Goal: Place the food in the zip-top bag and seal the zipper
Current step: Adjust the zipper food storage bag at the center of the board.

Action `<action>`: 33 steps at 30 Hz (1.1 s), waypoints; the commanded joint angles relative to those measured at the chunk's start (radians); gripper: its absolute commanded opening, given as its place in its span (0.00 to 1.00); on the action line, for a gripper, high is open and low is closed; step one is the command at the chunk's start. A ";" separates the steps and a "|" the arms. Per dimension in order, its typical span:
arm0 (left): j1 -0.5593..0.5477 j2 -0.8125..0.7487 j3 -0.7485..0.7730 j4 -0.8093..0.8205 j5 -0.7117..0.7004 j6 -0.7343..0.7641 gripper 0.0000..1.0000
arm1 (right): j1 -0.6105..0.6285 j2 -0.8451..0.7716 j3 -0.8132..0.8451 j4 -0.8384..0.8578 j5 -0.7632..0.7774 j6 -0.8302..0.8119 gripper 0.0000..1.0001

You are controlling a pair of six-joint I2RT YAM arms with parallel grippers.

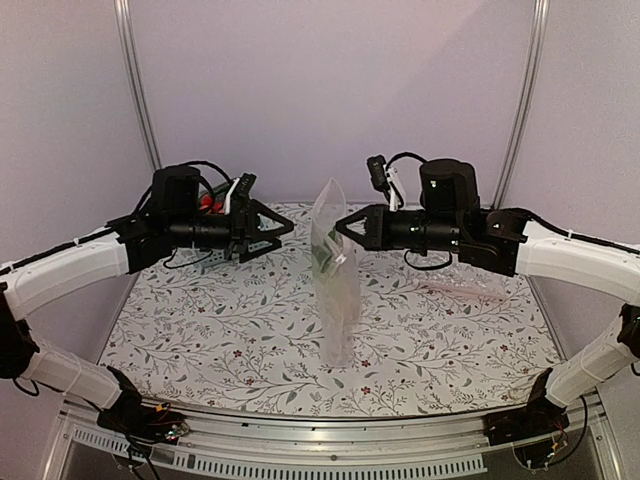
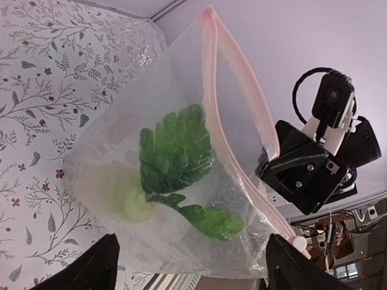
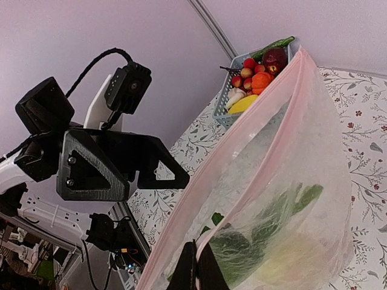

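Rear overview; opposed wrist close-ups of bag (image 2: 181,109)

The setting is a robotics laboratory test cell. Plain pale wall panels (image 1: 330,80) and aluminium frame posts (image 1: 138,90) enclose the space behind and beside the left claw (image 1: 285,228) and right claw (image 1: 340,228). A bench (image 1: 200,330) with a floral-print cover lies beneath them. Nearer than the claws, a slotted aluminium rail (image 1: 330,440) carries the bolted arm bases (image 1: 140,415) and exposed wiring (image 1: 160,432).

Zip-top bag (image 2: 121,139) crinkly clear plastic; table (image 1: 200,320) matt floral print
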 commanded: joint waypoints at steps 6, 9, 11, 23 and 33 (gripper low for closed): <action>-0.035 0.082 0.113 0.017 0.029 0.020 0.81 | 0.008 0.056 0.012 -0.050 -0.009 -0.021 0.00; -0.039 0.114 0.155 -0.016 0.024 0.041 0.80 | 0.021 0.059 0.051 -0.099 0.017 -0.051 0.00; -0.041 0.138 0.188 -0.053 0.018 0.063 0.74 | 0.030 0.061 0.076 -0.131 0.040 -0.075 0.00; -0.054 0.180 0.251 -0.224 -0.063 0.149 0.38 | 0.043 0.071 0.109 -0.185 0.087 -0.123 0.00; -0.057 0.228 0.296 -0.247 -0.054 0.162 0.32 | 0.093 0.101 0.180 -0.313 0.223 -0.198 0.00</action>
